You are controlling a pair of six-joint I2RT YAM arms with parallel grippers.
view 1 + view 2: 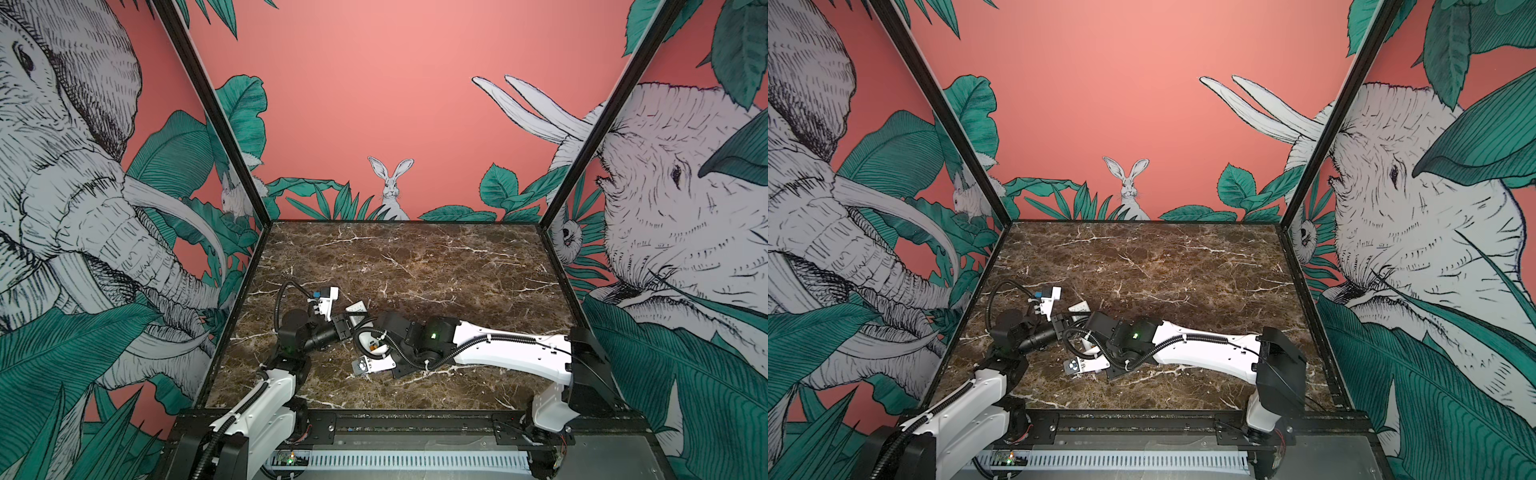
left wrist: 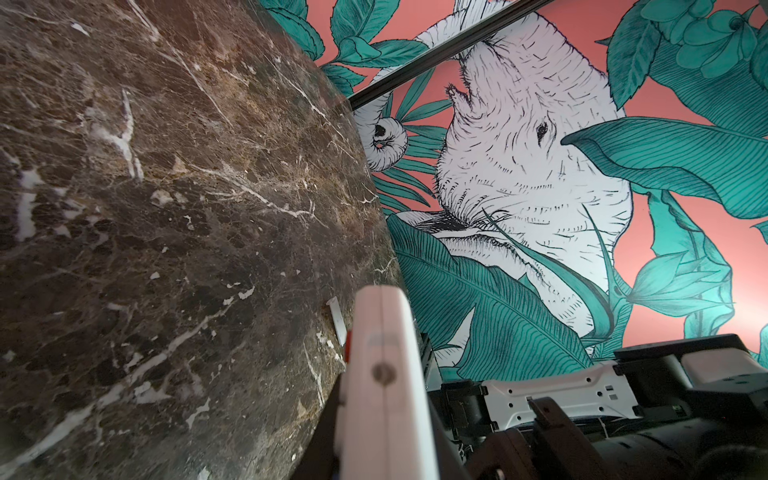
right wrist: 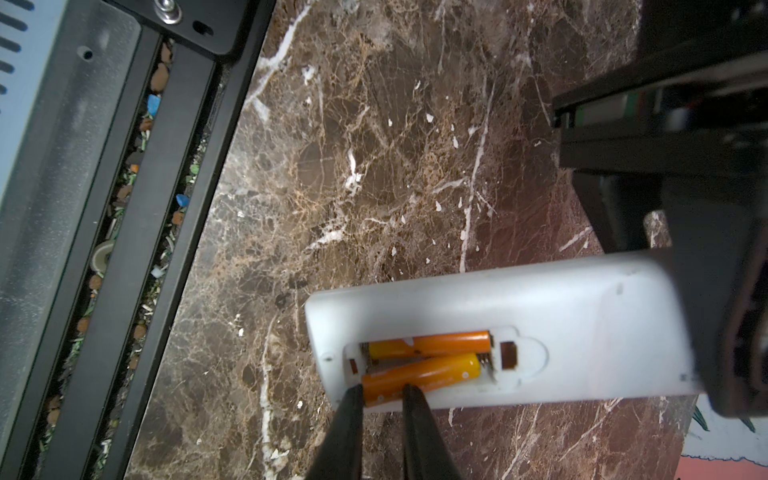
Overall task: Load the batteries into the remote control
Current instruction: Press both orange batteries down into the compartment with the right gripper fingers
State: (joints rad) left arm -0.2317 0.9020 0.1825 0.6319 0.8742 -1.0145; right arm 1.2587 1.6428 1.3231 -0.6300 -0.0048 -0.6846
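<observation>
The white remote control (image 3: pixel 540 299) is held off the marble table, plain back up and battery bay open. My left gripper (image 2: pixel 386 415) is shut on its far end, which shows edge-on in the left wrist view. One orange battery (image 3: pixel 440 344) lies seated in the bay. The other battery (image 3: pixel 432 372) lies slanted, its end riding up over the bay's rim. My right gripper (image 3: pixel 382 390) has its two black fingertips (image 3: pixel 353 399) a narrow gap apart, resting on that raised end and not clamping it. In both top views the two wrists meet at left centre and hide most of the remote.
The remote's far end sticks out just beyond my left gripper (image 1: pixel 343 326). The black front rail (image 3: pixel 137 208), its channel full of debris, borders the table. My right arm (image 1: pixel 498 349) stretches across the near half of the table. Printed walls enclose three sides.
</observation>
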